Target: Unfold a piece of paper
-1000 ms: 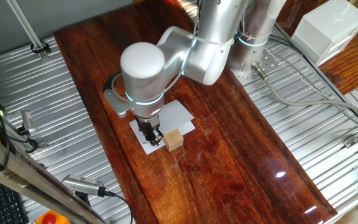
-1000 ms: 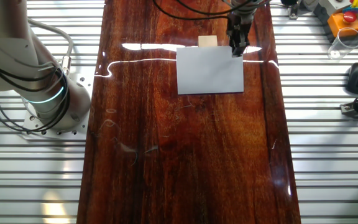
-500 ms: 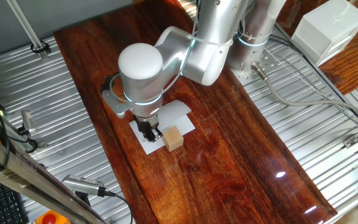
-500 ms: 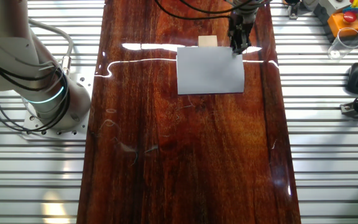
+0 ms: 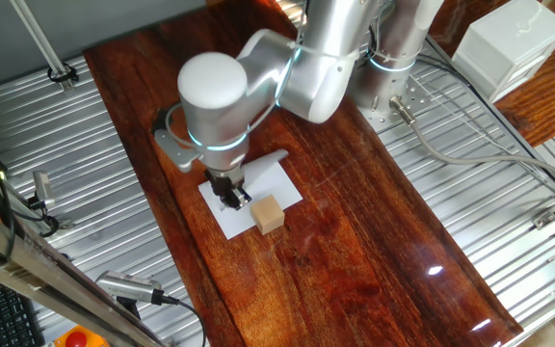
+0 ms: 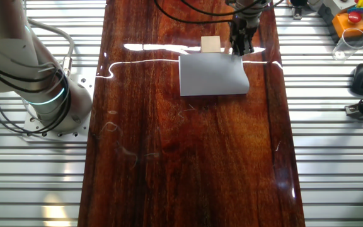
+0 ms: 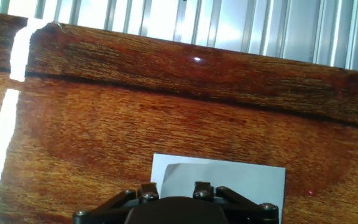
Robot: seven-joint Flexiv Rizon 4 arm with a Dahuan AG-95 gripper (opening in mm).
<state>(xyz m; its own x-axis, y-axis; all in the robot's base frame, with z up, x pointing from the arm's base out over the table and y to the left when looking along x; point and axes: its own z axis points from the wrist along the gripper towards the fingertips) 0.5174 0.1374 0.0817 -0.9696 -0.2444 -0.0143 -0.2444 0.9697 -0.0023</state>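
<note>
The piece of paper (image 5: pixel 261 181) lies folded on the dark wooden table, white, next to the tan wooden cube (image 5: pixel 269 214). My gripper (image 5: pixel 229 197) is at the paper's near-left edge, shut on its top layer, which lifts and curls up. In the other fixed view the gripper (image 6: pixel 239 49) pinches the paper (image 6: pixel 210 77) at its far right corner, beside the cube (image 6: pixel 210 43). In the hand view the paper (image 7: pixel 235 179) shows just past the fingertips (image 7: pixel 147 189), with the raised layer between them.
A white boxy block (image 5: pixel 509 43) stands at the back right off the wooden table (image 5: pixel 355 241). The robot base (image 6: pixel 43 94) is at the left. A clear cup (image 6: pixel 348 41) and tools lie on the ribbed metal bench at the right.
The gripper has moved up and a little way along the table with the paper's top layer. The layer has risen off the lower one and curls; the cube has not moved.
</note>
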